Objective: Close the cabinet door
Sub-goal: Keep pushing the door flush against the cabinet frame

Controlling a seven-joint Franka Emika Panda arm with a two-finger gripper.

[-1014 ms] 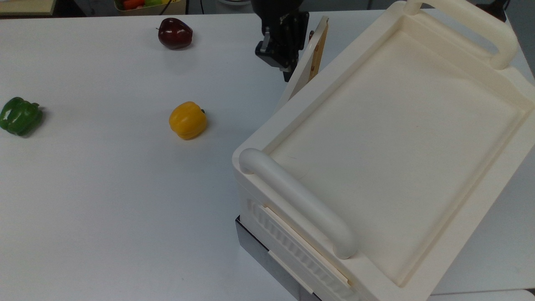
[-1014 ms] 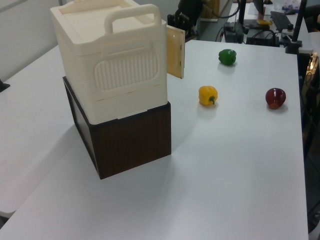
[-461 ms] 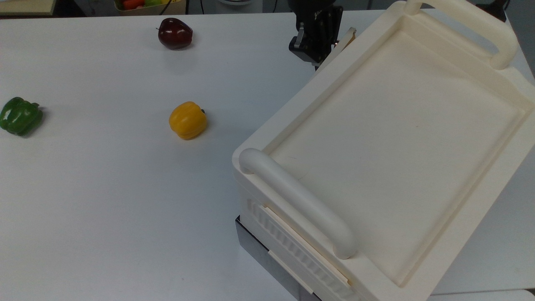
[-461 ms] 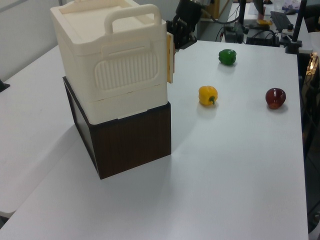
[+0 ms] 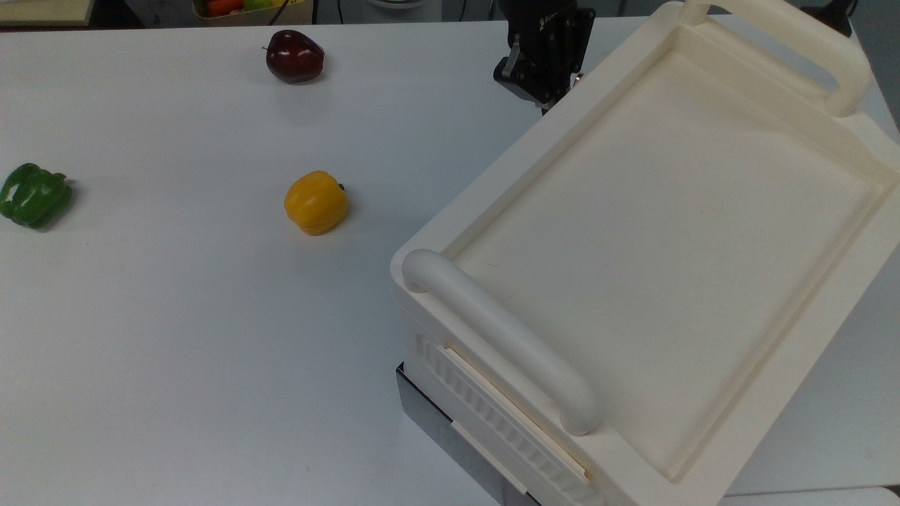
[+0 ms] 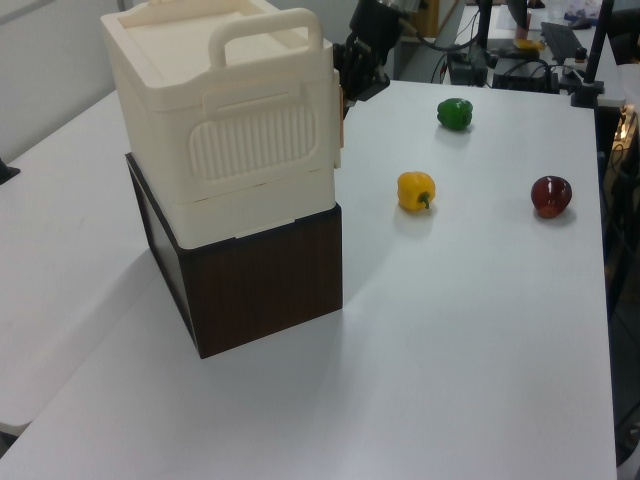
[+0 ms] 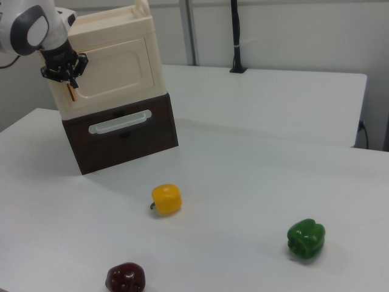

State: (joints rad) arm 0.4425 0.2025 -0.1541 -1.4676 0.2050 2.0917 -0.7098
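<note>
one table: white table (image 5: pixel 176 316), bearing all else.
cabinet: cream-white cabinet (image 5: pixel 668 211) at the top view's right, recessed tray top between two rounded bar handles; ribbed side panel facing the left view; set on a dark brown base (image 6: pixel 265 285) with a pale drawer handle seen in the right view.
cabinet door: cabinet door (image 7: pixel 118 70) flat against the cabinet's front in the right view, looking closed or all but closed; edge-on in the left view as a thin strip (image 6: pixel 338 120) at the cabinet's right corner, flush or nearly so; copper handle strip just under the gripper in the right view.
arm: white and grey, entering from the right view's upper left, wrist bent down toward the door's left edge.
gripper: black gripper (image 7: pixel 65 76) pressed to or just beside the door's handle edge; in the top view (image 5: pixel 543 81) hard against the cabinet's upper-left rim; in the left view (image 6: pixel 358 75) just right of the door's edge; fingers shut.
peppers: yellow pepper (image 5: pixel 316 202) mid-table, green pepper (image 5: pixel 33 195) at the top view's far left, well apart.
apple: dark red apple (image 5: pixel 294 55) near the table's far edge in the top view.
</note>
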